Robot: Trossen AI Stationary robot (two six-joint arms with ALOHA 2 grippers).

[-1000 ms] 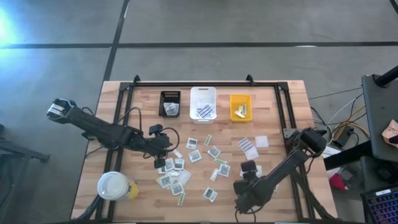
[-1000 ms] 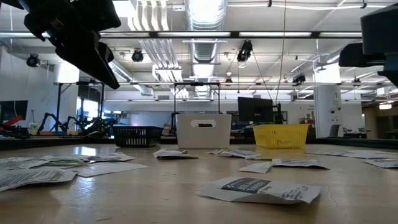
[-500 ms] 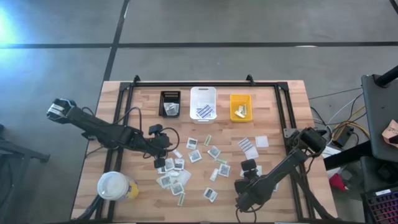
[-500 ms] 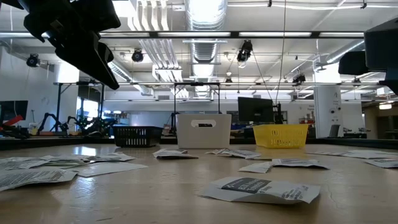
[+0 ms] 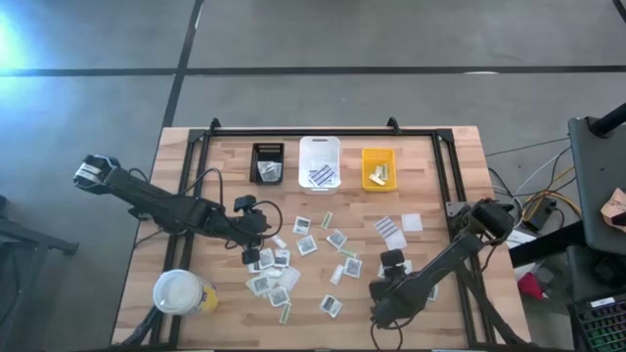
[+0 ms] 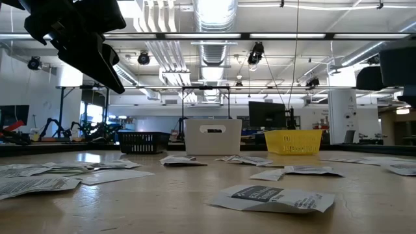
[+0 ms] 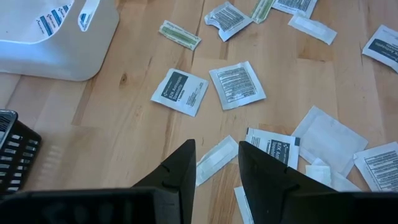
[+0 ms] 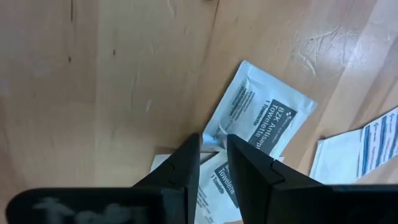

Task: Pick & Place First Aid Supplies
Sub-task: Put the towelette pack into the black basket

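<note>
Many small flat packets (image 5: 308,256) lie scattered on the wooden table: white squares with dark print, blue-striped ones (image 5: 389,231) and narrow pale green strips (image 5: 327,219). My left gripper (image 5: 252,256) hangs open above the left part of the heap; in its wrist view a narrow white strip (image 7: 214,159) lies on the table below the gap. My right gripper (image 8: 213,144) points steeply down, open by a narrow gap, low over two white towelette packets (image 8: 261,121) at the table's right (image 5: 403,266). My right gripper has its fingertips (image 8: 194,142) on either side of the corner (image 8: 209,138) of a towelette packet that lies flat on the table. They come from above, pointing down. I cannot tell whether they touch the packet.
Three small bins stand in a row at the far edge: black (image 5: 267,162), white (image 5: 319,161), yellow (image 5: 379,168), each with a few packets inside. A large white-lidded cup (image 5: 179,291) stands near the front left corner. A black frame (image 5: 445,166) runs around the table's far part.
My right gripper has sunk a little toward the packets at the table's right. The packets lie as before.
</note>
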